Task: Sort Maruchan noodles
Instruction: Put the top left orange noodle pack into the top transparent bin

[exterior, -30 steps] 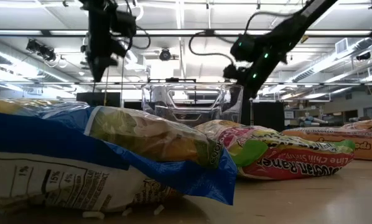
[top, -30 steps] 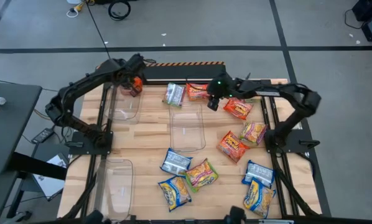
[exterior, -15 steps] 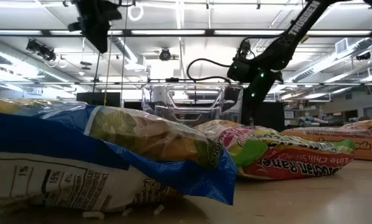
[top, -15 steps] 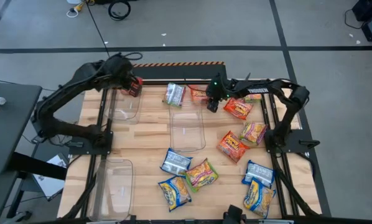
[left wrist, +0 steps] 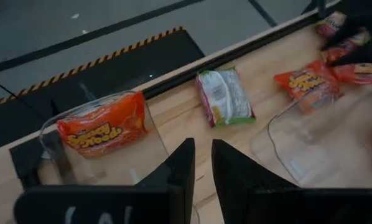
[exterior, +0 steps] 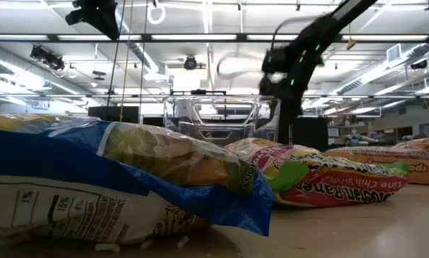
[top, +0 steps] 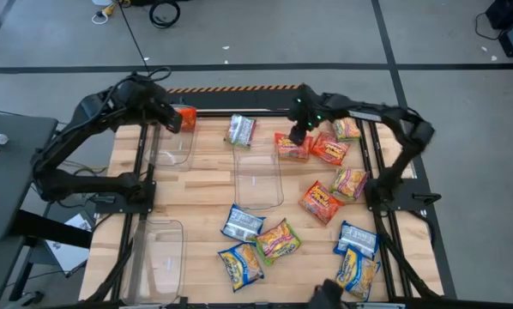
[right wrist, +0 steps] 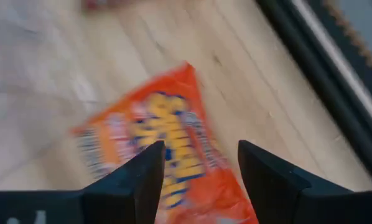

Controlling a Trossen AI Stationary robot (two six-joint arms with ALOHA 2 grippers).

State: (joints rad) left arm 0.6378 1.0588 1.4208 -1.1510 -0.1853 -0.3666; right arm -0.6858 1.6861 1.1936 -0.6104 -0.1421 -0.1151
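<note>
Right pincer spread above an orange packet, upper centre of the worktop.
Likely light, crinkly, slippery: pinch its flat middle. Left pincer pressed nearly together, empty.

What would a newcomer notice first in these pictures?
Bright noodle packets lie scattered over the wooden table, mostly on its right half. The right gripper hangs with open fingers over an orange packet near the far edge. Another orange packet leans in the clear bin at the far left.
</note>
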